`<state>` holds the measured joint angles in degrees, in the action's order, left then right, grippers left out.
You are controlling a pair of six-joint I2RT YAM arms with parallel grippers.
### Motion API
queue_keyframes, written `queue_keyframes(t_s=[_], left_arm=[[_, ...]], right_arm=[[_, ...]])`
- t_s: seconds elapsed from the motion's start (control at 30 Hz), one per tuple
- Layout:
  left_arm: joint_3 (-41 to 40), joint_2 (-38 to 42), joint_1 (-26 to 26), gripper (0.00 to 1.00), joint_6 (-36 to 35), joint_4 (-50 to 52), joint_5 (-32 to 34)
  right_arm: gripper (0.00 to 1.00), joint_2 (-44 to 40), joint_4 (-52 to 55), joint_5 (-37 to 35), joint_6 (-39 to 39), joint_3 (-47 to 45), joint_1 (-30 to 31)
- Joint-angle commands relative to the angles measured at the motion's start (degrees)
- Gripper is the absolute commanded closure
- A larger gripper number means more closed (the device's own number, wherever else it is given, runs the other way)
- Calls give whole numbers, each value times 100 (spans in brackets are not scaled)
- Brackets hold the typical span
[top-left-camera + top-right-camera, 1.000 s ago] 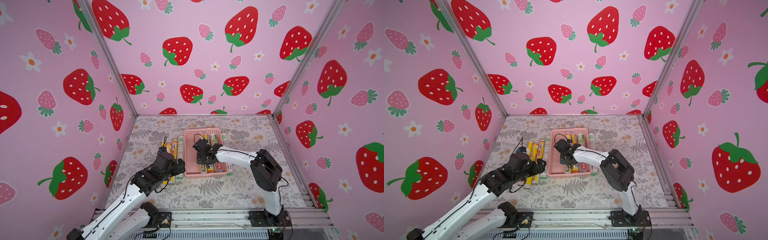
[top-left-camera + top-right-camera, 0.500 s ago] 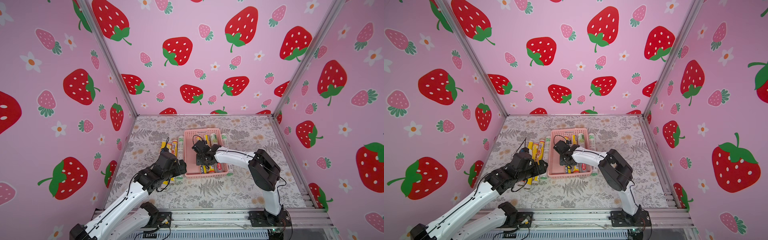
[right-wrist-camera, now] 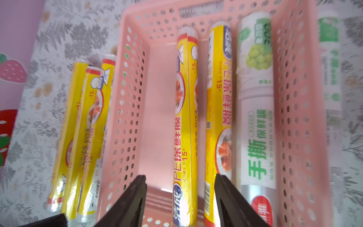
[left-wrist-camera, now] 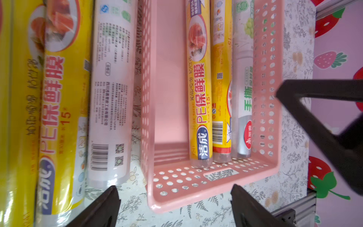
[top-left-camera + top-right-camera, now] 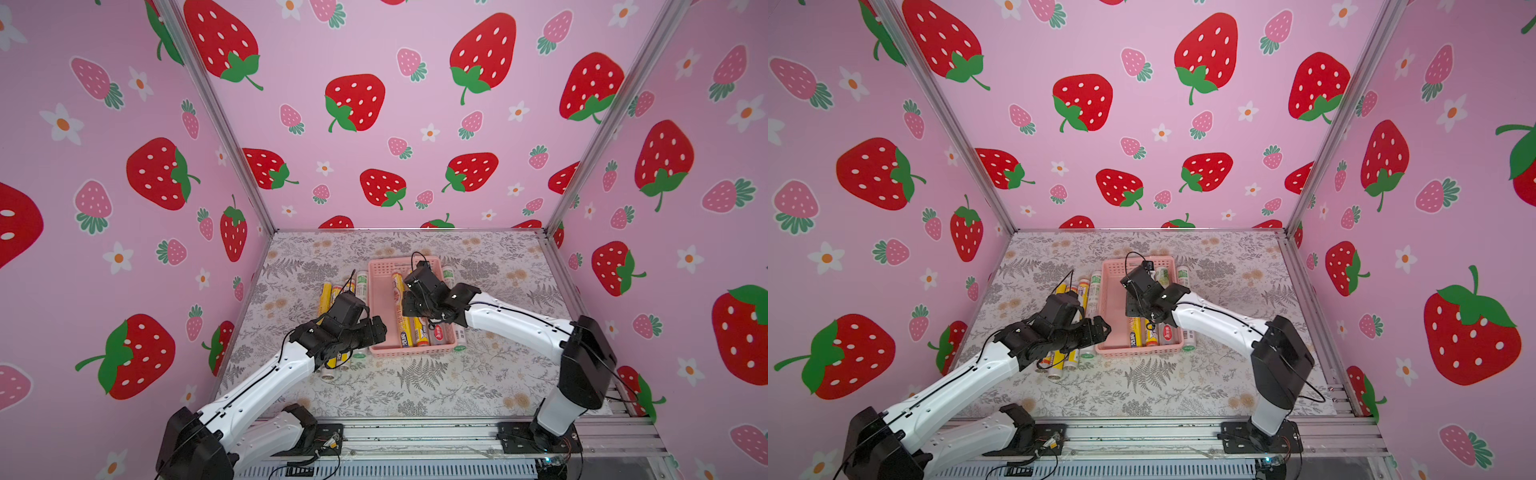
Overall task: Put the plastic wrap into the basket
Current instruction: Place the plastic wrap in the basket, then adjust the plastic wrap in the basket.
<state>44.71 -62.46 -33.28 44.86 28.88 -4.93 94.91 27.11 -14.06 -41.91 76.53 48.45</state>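
1. The basket (image 5: 411, 351) sits mid-table on the flowered cloth (image 5: 415, 382), its long sides running away from the arms.
2. Three rolls of plastic wrap lie flat inside it, close together and crowded toward its right wall. They are a yellow roll (image 3: 184, 137), a second yellow roll (image 3: 218, 118), and a white roll with green print (image 3: 255, 127) next to the wall. The pink floor shows to their left.
3. The right gripper (image 3: 180, 176) hangs over the basket with its jaws partly apart, holding nothing. The yellow roll lies lengthwise below the gap between them, clear of both.
4. The left gripper (image 4: 173, 186) hovers above the basket's near left corner, jaws spread wide and empty. The corner and a strip of cloth show between them.
5. Left of the basket, a green-printed white roll (image 4: 112, 98) lies on the cloth just beside the left wall and parallel to it. Yellow rolls (image 4: 59, 98) lie pressed together beyond it.
6. One more green-printed roll (image 3: 330, 78) lies on the cloth just outside the right wall.
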Motion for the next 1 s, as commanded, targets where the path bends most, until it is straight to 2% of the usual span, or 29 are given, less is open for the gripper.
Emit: queue_keyframes(t_s=[0.0,0.1,0.2,0.4,0.77,0.97], left_arm=[[376,-300,-107,7,137,-514,-259],[640,-717,-194,7,138,-696,-182],[957,-1267,-284,7,109,-800,-147],[1530,-2392,-508,7,110,-1099,136],[2014,-3587,-583,7,95,-1368,447],[2126,-3898,-611,8,-1,-1672,236]], right_arm=[[39,-573,73,-191,286,-549,-350],[37,-1171,57,-147,389,-1165,-832],[35,-1608,-33,259,522,-1738,-1409],[33,-1702,-338,990,838,-2375,-2225],[33,-823,-1006,1704,1120,-2459,-2603],[34,-453,-1231,1801,1165,-2517,-2662]])
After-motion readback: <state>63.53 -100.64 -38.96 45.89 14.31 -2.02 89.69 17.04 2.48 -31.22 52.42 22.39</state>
